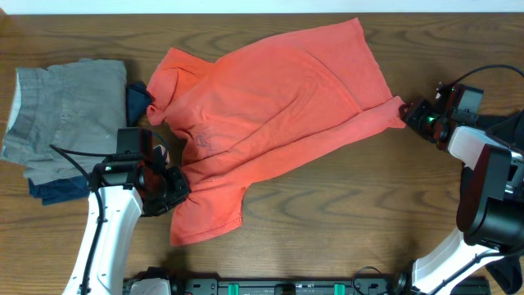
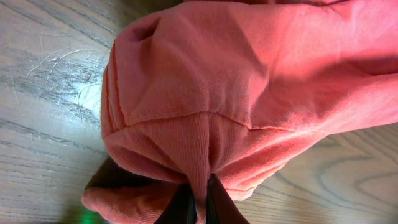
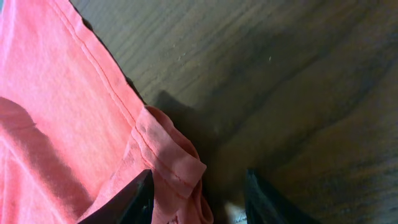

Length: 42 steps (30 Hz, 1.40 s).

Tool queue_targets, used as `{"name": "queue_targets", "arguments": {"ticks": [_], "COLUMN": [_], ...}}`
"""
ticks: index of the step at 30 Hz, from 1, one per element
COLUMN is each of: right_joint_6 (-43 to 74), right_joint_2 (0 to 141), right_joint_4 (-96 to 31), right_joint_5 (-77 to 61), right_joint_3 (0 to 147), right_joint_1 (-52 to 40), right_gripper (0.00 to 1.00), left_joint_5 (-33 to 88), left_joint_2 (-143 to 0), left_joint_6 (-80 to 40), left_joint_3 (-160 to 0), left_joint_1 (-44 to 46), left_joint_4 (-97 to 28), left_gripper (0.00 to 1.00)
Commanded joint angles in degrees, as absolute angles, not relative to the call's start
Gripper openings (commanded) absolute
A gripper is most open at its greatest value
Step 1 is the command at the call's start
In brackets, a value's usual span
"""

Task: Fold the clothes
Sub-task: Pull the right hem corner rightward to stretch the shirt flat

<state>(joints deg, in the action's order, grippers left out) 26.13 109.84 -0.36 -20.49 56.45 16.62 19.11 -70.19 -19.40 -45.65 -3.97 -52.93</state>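
The coral-red T-shirt lies spread out slantwise across the wooden table, with a faint print near its left end. My left gripper is shut on a pinched fold of the shirt's lower left part, which also shows in the left wrist view. My right gripper is open at the shirt's right corner. In the right wrist view the hemmed corner lies between the spread jaws, close to the left finger. A dark garment peeks out beside the shirt's collar; no logo shows.
A folded grey garment lies at the far left, with dark blue cloth under its near edge. Bare wood lies in front of the shirt. The right arm's base stands at the front edge, right of centre.
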Motion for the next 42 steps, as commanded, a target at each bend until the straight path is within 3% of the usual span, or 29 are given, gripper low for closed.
{"name": "queue_targets", "arguments": {"ticks": [1,13,17,29,32,34,36,42], "right_joint_6": [25.9,26.3,26.3,26.3,26.3,26.3,26.3,26.1], "right_joint_2": [110.7,110.8,110.8,110.8,110.8,110.8,110.8,110.0], "right_joint_4": [-0.2,0.9,0.9,1.1,1.1,1.1,1.1,1.1], "right_joint_5": [-19.5,-19.3,-19.3,-17.7,-17.7,-17.6,-17.3,-17.4], "right_joint_3": [57.1,57.1,57.1,57.1,57.1,57.1,57.1,57.1], "right_joint_1": [15.4,14.5,14.5,13.2,13.1,13.1,13.1,13.8], "right_gripper": [0.45,0.44,0.34,0.33,0.28,0.18,0.01,0.01], "left_joint_5": [18.4,18.4,18.4,18.4,18.4,18.4,18.4,18.4], "left_joint_2": [-70.1,-70.1,-70.1,-70.1,-70.1,-70.1,-70.1,-70.1], "left_joint_6": [-18.7,-18.7,-18.7,-18.7,-18.7,-18.7,-18.7,-18.7], "left_joint_3": [-45.8,-45.8,-45.8,-45.8,-45.8,-45.8,-45.8,-45.8], "left_joint_1": [-3.8,-3.8,-3.8,-3.8,-3.8,-3.8,-3.8,-3.8], "left_joint_4": [-53.3,-53.7,-53.7,-53.8,-53.8,-53.8,-53.8,-53.8], "left_gripper": [0.06,0.06,0.06,0.06,0.06,0.06,0.06,0.06]}}
